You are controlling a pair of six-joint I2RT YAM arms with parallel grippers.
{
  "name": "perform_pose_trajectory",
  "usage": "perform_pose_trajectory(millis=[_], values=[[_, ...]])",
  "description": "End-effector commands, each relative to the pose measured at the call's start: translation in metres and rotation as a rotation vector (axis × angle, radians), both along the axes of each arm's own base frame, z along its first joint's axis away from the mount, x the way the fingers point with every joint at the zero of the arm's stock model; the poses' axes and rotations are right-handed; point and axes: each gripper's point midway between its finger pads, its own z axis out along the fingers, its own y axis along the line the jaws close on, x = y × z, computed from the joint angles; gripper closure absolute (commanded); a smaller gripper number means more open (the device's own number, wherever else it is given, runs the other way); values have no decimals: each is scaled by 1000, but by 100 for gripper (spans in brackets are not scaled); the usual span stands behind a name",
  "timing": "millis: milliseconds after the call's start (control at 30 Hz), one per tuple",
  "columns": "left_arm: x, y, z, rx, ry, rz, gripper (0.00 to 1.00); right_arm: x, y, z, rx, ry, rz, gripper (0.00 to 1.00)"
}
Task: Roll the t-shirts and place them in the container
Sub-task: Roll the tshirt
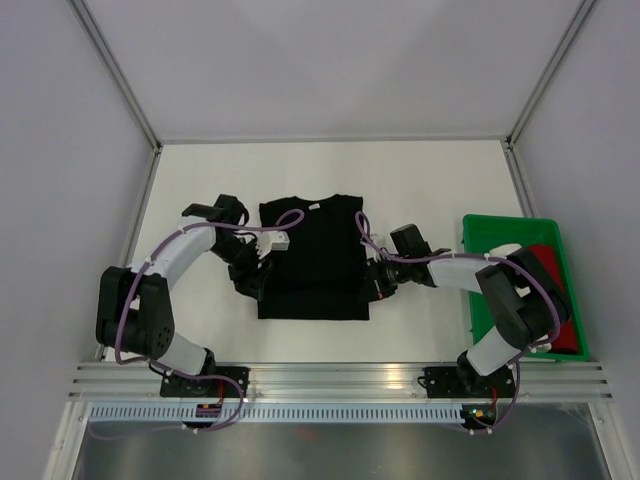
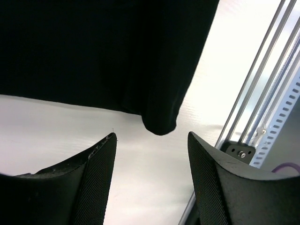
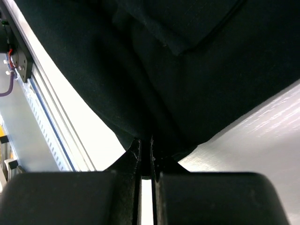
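One of the t-shirts, the black one (image 1: 312, 255), lies flat in the middle of the table, collar toward the back, with its sides folded in. My left gripper (image 1: 250, 283) is at its lower left edge. In the left wrist view this gripper (image 2: 152, 140) stands open, and a corner of the black shirt (image 2: 159, 123) lies on the table just beyond the fingertips, untouched. My right gripper (image 1: 372, 283) is at the shirt's lower right edge. Seen from the right wrist, that gripper (image 3: 146, 145) is shut on the edge of the black cloth (image 3: 187, 79), which lifts slightly off the table.
A green bin (image 1: 480, 225) stands at the right edge of the table, partly behind my right arm, with red cloth (image 1: 549, 260) in it. An aluminium rail (image 1: 340, 375) runs along the near edge. White walls close in the back and sides.
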Motion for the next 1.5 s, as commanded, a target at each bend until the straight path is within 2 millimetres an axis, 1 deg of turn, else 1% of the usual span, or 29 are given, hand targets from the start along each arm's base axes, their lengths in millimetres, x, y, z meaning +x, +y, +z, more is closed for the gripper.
perform_pose_trajectory(millis=[0,33,67,100,133,167,267,333,433,500,533,567,600,667,733,767,800,833,900,933,967,1033,1067,1100,1133,1167,1267,1333,1467], values=[[-9,-2,11,-22,-2,96,32,22,-1,4,-16,-67,-30,96],[-2,-5,18,-48,-86,102,32,22,-2,3,-23,-62,-36,95],[-7,-4,11,-53,-92,101,30,22,-3,2,-27,-58,-38,95],[-7,-5,9,-63,-113,98,30,23,-4,1,-30,-60,-42,95],[5,-8,10,-84,-180,109,30,23,-4,1,-31,-62,-46,96],[1,-8,0,-81,-173,119,29,23,-5,0,-36,-61,-48,95],[13,-12,-10,-92,-213,143,29,28,-7,-1,-55,-73,-66,96],[20,-10,-16,-73,-236,158,30,31,-7,1,-57,-89,-77,96],[25,-12,-30,-60,-248,148,31,32,-7,2,-57,-92,-84,95],[18,-17,-37,-72,-202,136,40,32,-8,2,-63,-96,-85,95],[15,-19,-38,-79,-189,135,49,31,-9,2,-67,-93,-86,95],[11,-20,-41,-84,-177,132,72,30,-10,1,-74,-90,-88,96],[9,-20,-41,-92,-171,124,81,28,-11,1,-78,-86,-86,99],[2,-20,-43,-96,-163,114,98,22,-14,3,-84,-68,-85,100],[-7,-19,-39,-107,-162,87,98,10,-16,6,-92,-56,-73,100],[-11,-20,-35,-122,-155,78,98,3,-13,9,-92,-56,-51,100],[-14,-21,-31,-133,-160,55,98,-9,-10,13,-61,-38,-19,100],[-23,-21,-25,-139,-131,42,98,-15,-5,24,-23,-30,-13,100],[-28,-23,-19,-157,-116,32,98,-31,-2,34,41,11,10,100],[-27,-23,-17,-157,-112,40,98,-33,0,40,62,9,1,100],[-27,-24,-17,-158,-105,43,98,-34,-1,40,64,15,-4,100],[-26,-26,-18,-166,-90,50,98,-33,-2,35,42,38,-12,100],[-19,-27,-23,-158,-83,66,98,-26,0,37,38,23,-7,100],[-14,-27,-24,-147,-71,101,98,-25,-1,29,16,48,-8,100],[-5,-28,-24,-138,-75,119,98,-21,-1,26,-1,48,-18,100],[3,-26,-28,-122,-67,144,98,-13,-1,27,-2,47,-35,100],[21,-24,-28,-121,-56,222,98,6,-5,24,-13,32,-89,99],[31,-24,-35,-112,-50,257,98,13,-9,22,-20,37,-120,97],[40,-18,-51,-58,-33,299,98,28,-21,14,-60,26,-185,90]])
